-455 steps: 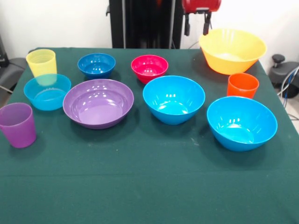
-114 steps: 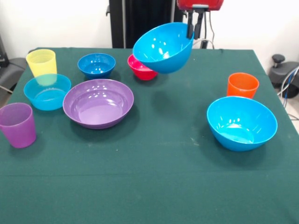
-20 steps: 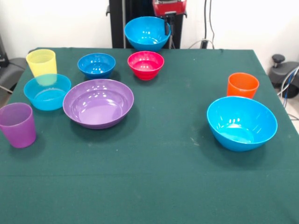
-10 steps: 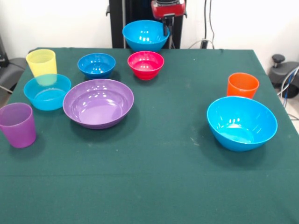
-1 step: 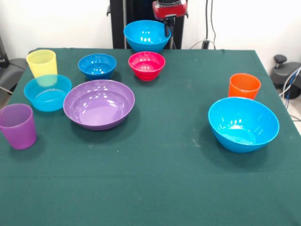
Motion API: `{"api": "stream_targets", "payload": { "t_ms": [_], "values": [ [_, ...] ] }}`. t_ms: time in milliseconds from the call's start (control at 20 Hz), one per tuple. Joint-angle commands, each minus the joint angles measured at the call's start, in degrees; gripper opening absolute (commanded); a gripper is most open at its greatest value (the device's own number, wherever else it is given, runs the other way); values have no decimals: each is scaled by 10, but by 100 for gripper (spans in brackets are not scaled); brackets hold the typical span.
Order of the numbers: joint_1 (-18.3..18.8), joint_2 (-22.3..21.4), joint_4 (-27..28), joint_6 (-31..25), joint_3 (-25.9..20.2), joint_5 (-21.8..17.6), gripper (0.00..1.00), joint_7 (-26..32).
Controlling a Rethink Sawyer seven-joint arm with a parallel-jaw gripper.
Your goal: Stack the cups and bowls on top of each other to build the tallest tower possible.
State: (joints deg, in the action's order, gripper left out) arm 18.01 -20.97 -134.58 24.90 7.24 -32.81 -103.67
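My gripper [image 5: 168,29] is shut on the right rim of a mid-sized blue bowl [image 5: 146,36], held level in the air just behind the magenta bowl [image 5: 147,65]. On the green cloth stand a small dark blue bowl [image 5: 97,65], a pale blue bowl [image 5: 47,92], a wide purple bowl [image 5: 99,104] and a large blue bowl [image 5: 243,124]. The yellow cup [image 5: 42,63] and purple cup [image 5: 18,125] are on the left, the orange cup [image 5: 244,86] on the right. Each stands alone; no tower is in view.
The table [image 5: 155,183] is covered in dark green cloth. A black pedestal column [image 5: 141,19] rises behind the held bowl. Cables and a black stand [image 5: 284,70] lie off the right edge, and a dark chair [image 5: 9,70] off the left.
The blue bowl was lifted from mid-table and carried to above the far edge; over the last second it stayed still. The yellow-orange bowl seen earliest is gone from view.
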Motion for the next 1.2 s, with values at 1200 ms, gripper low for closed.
{"api": "stream_targets", "payload": {
  "t_ms": [1200],
  "values": [
    [-25, -73, 216, -243, -103, 48, 0, -46]
  ]
}}
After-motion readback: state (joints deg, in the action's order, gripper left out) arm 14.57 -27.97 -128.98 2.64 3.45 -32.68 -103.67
